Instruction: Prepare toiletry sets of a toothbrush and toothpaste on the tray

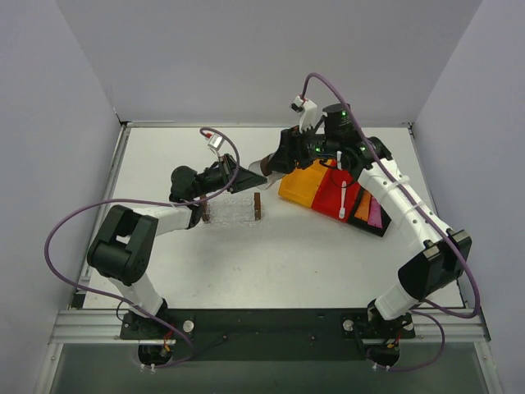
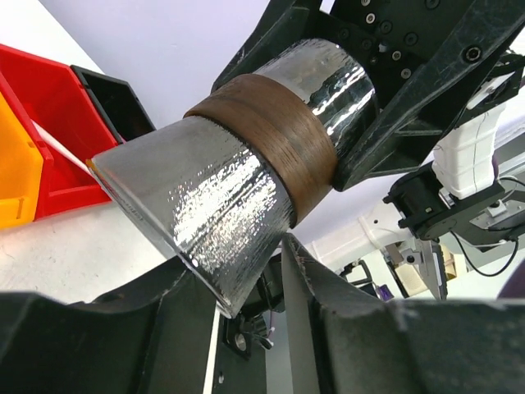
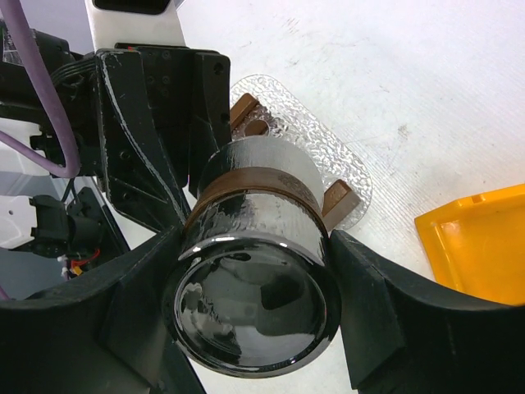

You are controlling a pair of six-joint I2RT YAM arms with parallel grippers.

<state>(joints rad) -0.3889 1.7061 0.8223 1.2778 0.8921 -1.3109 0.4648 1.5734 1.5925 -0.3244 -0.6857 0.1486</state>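
Note:
My right gripper (image 1: pixel 277 160) is shut on a shiny silver cup (image 3: pixel 262 271) with a brown band and holds it in the air above the table. My left gripper (image 1: pixel 248 172) meets it from the left. Its fingers straddle the cup's rim (image 2: pixel 205 279), with a gap showing beside the wall. The tray (image 1: pixel 232 208), clear with a brown block at each end, lies below them and holds nothing I can see. It also shows in the right wrist view (image 3: pixel 316 135). The white toothbrush (image 1: pixel 342 201) lies in the red bin (image 1: pixel 328 190). The orange toothpaste (image 1: pixel 362 208) and the pink one (image 1: pixel 376 212) lie in the black bin.
A yellow bin (image 1: pixel 302 185) stands left of the red bin, right of the tray. It also shows at the right edge of the right wrist view (image 3: pixel 476 246). The red bin (image 2: pixel 49 115) shows in the left wrist view. Grey walls close the table at the back and sides.

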